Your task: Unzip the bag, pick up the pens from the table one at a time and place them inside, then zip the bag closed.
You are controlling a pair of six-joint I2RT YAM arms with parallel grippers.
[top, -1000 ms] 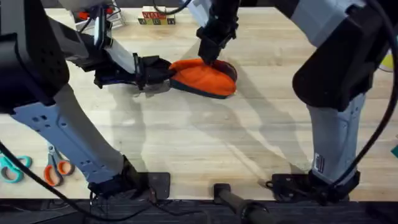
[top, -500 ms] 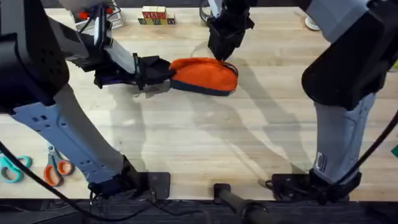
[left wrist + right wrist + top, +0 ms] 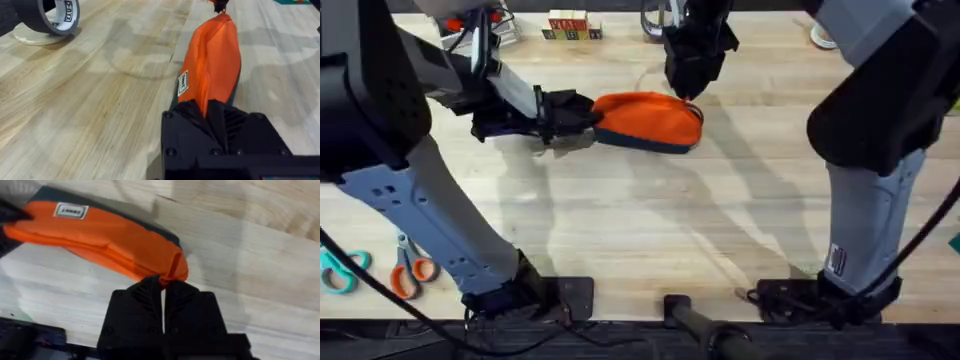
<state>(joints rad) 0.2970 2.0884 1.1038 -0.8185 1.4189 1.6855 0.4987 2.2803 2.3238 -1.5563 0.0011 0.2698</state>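
While both arms reach over the table (image 3: 650,230) | scissors (image 3: 408,270) lie near the left base | left gripper (image 3: 582,115) pinches the bag (image 3: 650,120) at its left end, fingers closed on the fabric | bag lies mid-table, zipped | right gripper (image 3: 688,88) pinches its zipper pull near the right end, fingers nearly together | tape roll (image 3: 47,15) beyond.

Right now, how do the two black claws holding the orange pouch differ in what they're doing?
The left gripper reaches in low from the side and clamps the bag at one end; the right gripper comes from above and pinches the zipper pull near the opposite end. In the wrist views, the left gripper has a fold wedged between its fingers, the right gripper only the zipper pull. Both are shut on the bag.
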